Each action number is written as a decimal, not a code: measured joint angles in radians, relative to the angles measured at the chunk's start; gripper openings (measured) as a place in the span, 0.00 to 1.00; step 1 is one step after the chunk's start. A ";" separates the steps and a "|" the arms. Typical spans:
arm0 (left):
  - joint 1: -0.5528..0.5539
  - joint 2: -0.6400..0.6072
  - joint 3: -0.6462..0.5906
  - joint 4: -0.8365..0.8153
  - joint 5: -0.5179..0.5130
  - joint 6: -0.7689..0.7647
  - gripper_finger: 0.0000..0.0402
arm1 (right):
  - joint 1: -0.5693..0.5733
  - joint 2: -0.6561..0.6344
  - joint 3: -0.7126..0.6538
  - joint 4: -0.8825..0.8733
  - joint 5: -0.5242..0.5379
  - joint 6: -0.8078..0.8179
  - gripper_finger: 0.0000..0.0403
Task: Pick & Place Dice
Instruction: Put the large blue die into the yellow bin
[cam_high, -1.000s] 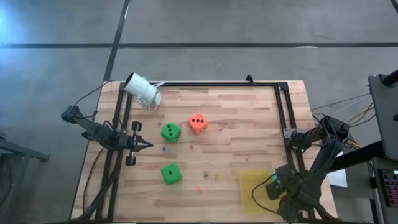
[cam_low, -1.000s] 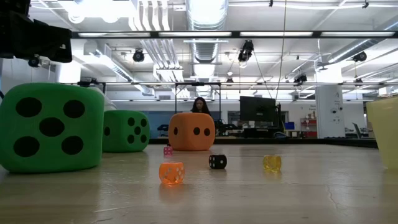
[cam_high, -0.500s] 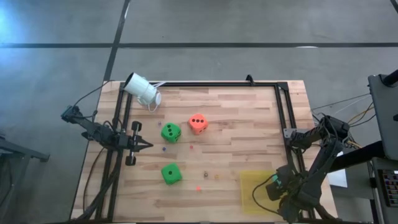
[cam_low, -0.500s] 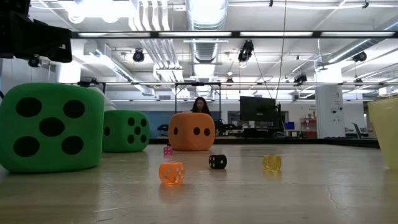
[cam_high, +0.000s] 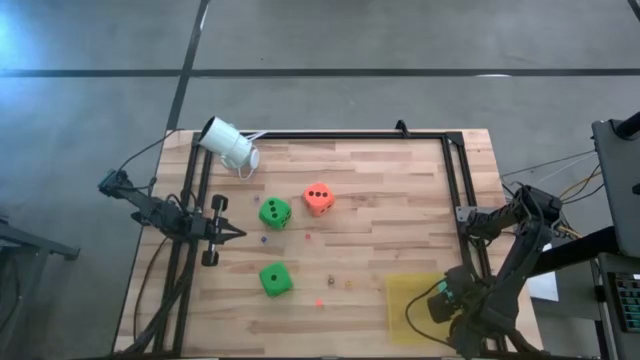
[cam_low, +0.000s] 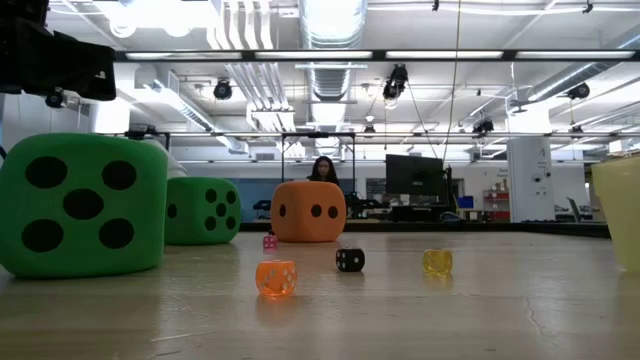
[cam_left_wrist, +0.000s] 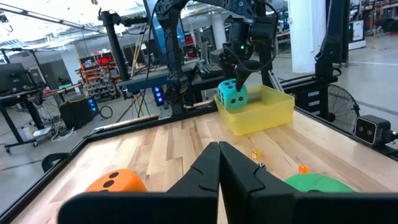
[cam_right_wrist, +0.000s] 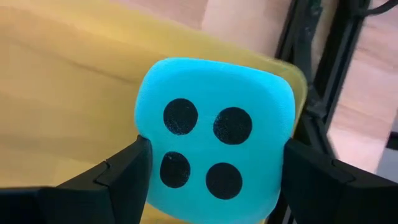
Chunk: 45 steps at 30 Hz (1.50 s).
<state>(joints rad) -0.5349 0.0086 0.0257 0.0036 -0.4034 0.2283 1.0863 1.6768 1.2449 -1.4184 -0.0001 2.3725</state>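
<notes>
The teal die (cam_right_wrist: 214, 146) is clamped between the fingers of the right gripper (cam_left_wrist: 239, 78), which hangs over the yellow bin (cam_left_wrist: 261, 112) at the near right corner of the surface (cam_high: 380, 200). Nothing has shifted over the last second: the right arm has stayed put, its grip the same, and the other dice lie where they did. That suggests a pause just before release, so this die's placement looks nearly done but not finished. The left gripper (cam_left_wrist: 219, 168) waits at the left edge of the surface, its fingers pressed together on nothing. The teal die looks soft and foam-like, with rounded corners; four dark pips face the wrist camera, and its sides bulge slightly between the fingers. Three dice remain out on the wood: one green die (cam_high: 274, 212) just beside the orange-red die (cam_high: 318, 199) near the middle, and another green die (cam_high: 275, 280) nearer the front. Tiny coloured dice (cam_low: 276, 277) are scattered between them.
</notes>
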 joint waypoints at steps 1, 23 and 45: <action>0.000 0.000 0.000 0.000 0.000 0.000 0.01 | 0.000 0.000 -0.007 0.000 0.000 0.001 0.71; 0.000 0.000 0.000 0.000 0.000 0.000 0.01 | -0.001 0.000 -0.084 0.019 0.008 -0.006 0.77; 0.000 0.000 0.000 0.000 0.000 -0.003 0.01 | 0.000 -0.001 -0.067 -0.010 0.046 0.007 0.99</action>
<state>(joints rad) -0.5346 0.0089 0.0257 0.0032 -0.4034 0.2253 1.0866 1.6761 1.1778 -1.4289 0.0456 2.3794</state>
